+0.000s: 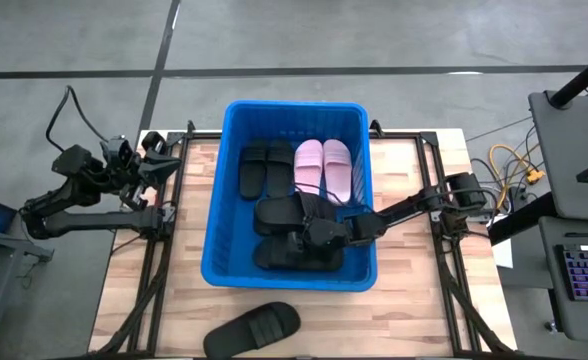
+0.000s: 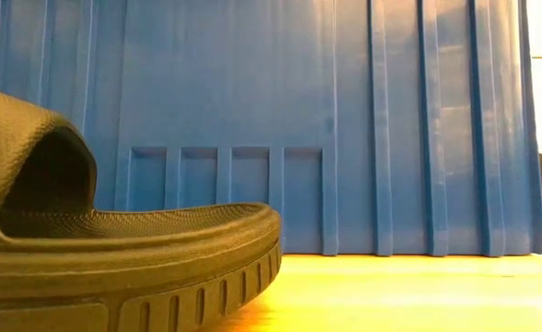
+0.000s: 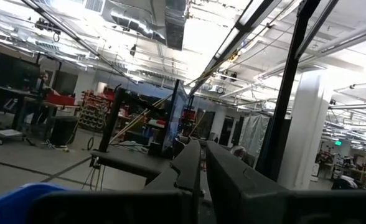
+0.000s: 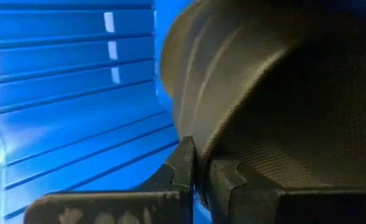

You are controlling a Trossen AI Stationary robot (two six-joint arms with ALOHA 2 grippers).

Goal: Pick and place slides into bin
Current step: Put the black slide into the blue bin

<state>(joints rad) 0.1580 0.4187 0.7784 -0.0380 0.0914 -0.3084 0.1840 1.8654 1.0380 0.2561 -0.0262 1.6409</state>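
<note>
Most of the job is looking done. The blue bin (image 1: 217, 210) is sitting in the middle of the high view, and it is already holding a good pile: a pair of pink slides (image 1: 323, 166) lying side by side toward the upper right of its floor, two black slides (image 1: 265, 168) just to their left, and more black slides (image 1: 292, 235) heaped in the lower half.

The right gripper (image 1: 319, 232) is reaching in over the bin's right rim and hanging low among that lower heap. In its own wrist view the fingers (image 4: 184, 163) are pressed together on the edge of a black ribbed strap, with the blue wall beside it. I am judging it has the sandal gripped by that strap.

The left gripper (image 1: 159, 165) is waiting at the upper left, off the bin's left side, its fingers (image 3: 192, 168) closed and empty, pointing out into the room.

What is remaining, as far as I can see, is one black slide (image 1: 254, 329) lying on the wooden table (image 1: 414, 320) at the lower edge of the frame, just outside the bin's near wall.
</note>
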